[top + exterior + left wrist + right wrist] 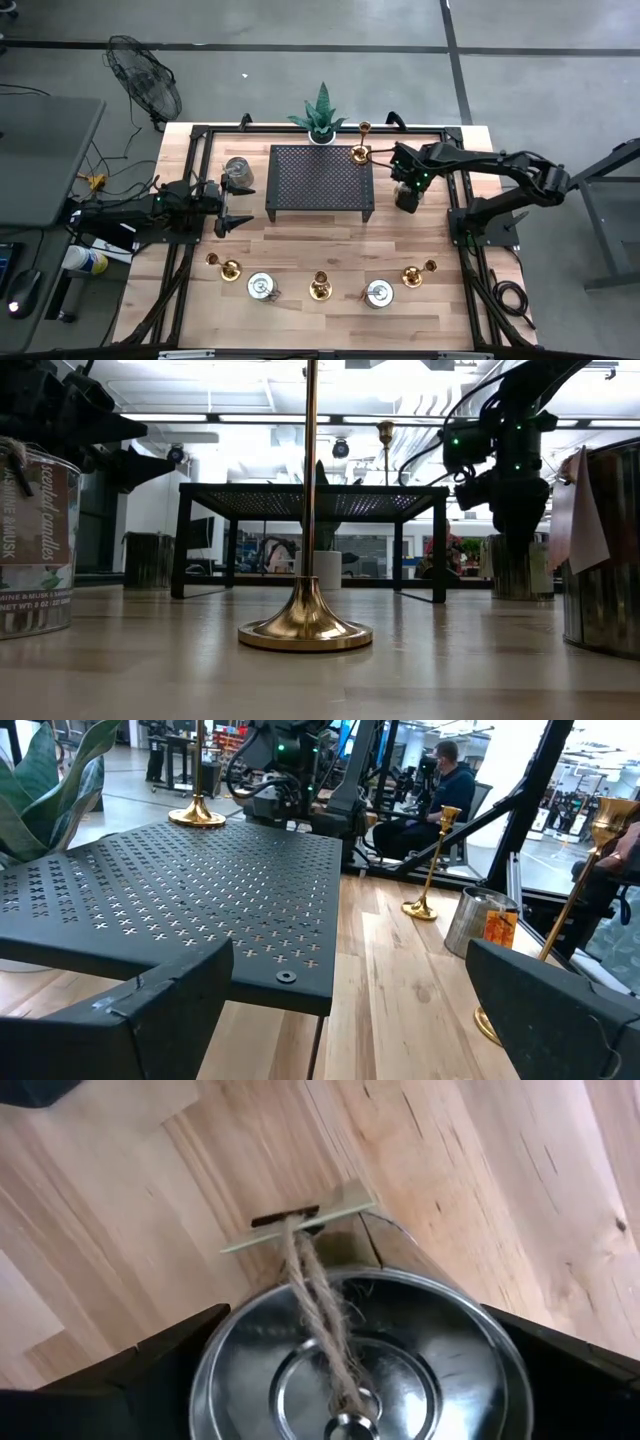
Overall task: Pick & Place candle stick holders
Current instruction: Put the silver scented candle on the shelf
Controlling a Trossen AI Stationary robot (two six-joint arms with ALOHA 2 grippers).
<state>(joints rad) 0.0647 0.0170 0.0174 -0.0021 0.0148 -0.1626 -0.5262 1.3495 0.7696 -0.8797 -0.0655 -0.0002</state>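
Observation:
A brass candle stick holder [360, 152] stands upright on the far right corner of the black perforated rack [320, 180]. Three more brass holders [228, 268] [320, 288] [415, 274] and two silvery round ones [261, 287] [379, 292] stand in a row along the table's near side. Another silvery one [238, 170] stands left of the rack. My right gripper [405, 192] points down, open, just above a silvery holder with a twine loop and tag [350, 1360]; its fingers straddle the lid without touching. My left gripper [240, 207] waits level and open at the rack's left.
A spiky green plant in a white pot [320, 118] stands behind the rack. Black frame rails [200, 180] run along the table's sides. A person [450, 790] sits in the room beyond the table. Bare wood [320, 240] lies between the rack and the near row.

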